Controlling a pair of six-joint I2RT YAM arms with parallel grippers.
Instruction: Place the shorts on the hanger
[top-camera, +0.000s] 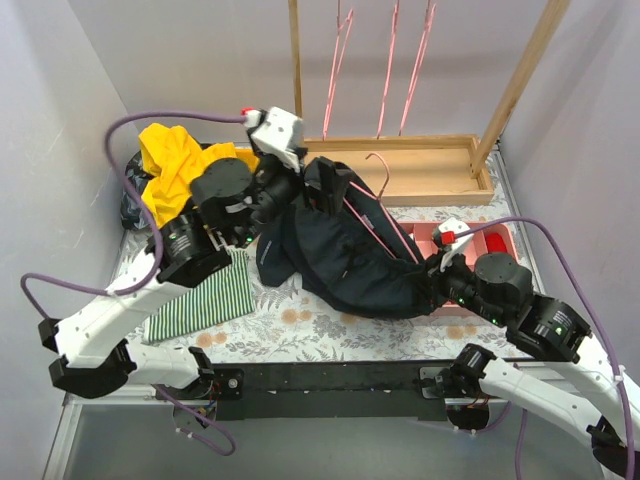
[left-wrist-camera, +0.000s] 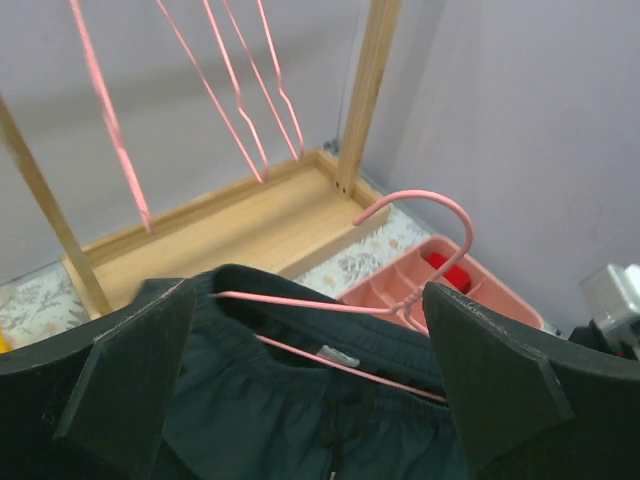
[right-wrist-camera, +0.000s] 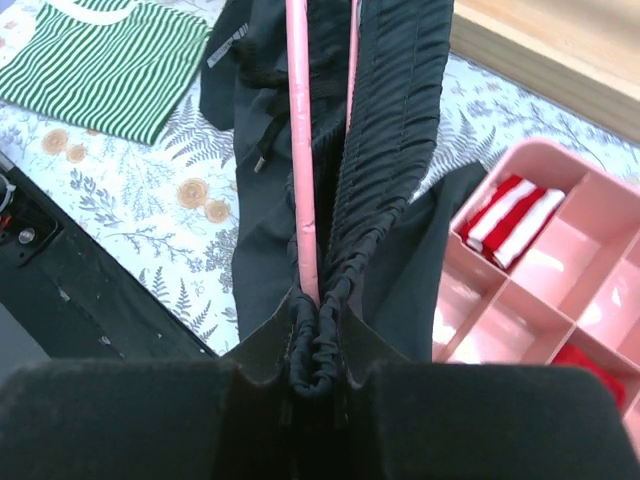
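Between the closed fingers of the right gripper (right-wrist-camera: 318, 355) sits a bunched fold of the shorts (right-wrist-camera: 390, 150), pinched at the waistband together with one end of the hanger (right-wrist-camera: 298, 150). The pink wire runs straight ahead from that pinch, with the gathered elastic lying along both sides of it. At the far end of the wire the left gripper (left-wrist-camera: 310, 300) stands wide open and grips nothing. The waistband and the hanger's neck lie in the gap between its fingers, and the hook rises just beyond them.

The shorts look light and limp, likely to sag and slide along smooth wire. The thicker, ribbed waistband seems the surest place to grip. The thin hanger would probably bend or twist if pulled from one end only.

Below the right gripper lies a leaf-patterned table cover (right-wrist-camera: 150, 200). A striped cloth (right-wrist-camera: 110, 60) lies off to its left and a pink tray (right-wrist-camera: 497, 283) sits close on its right. Ahead of the left gripper stands a wooden rack (left-wrist-camera: 230, 215) with spare hangers (left-wrist-camera: 240, 90) dangling from it. Plain walls close in on both sides, so I judge there is little room to swing.
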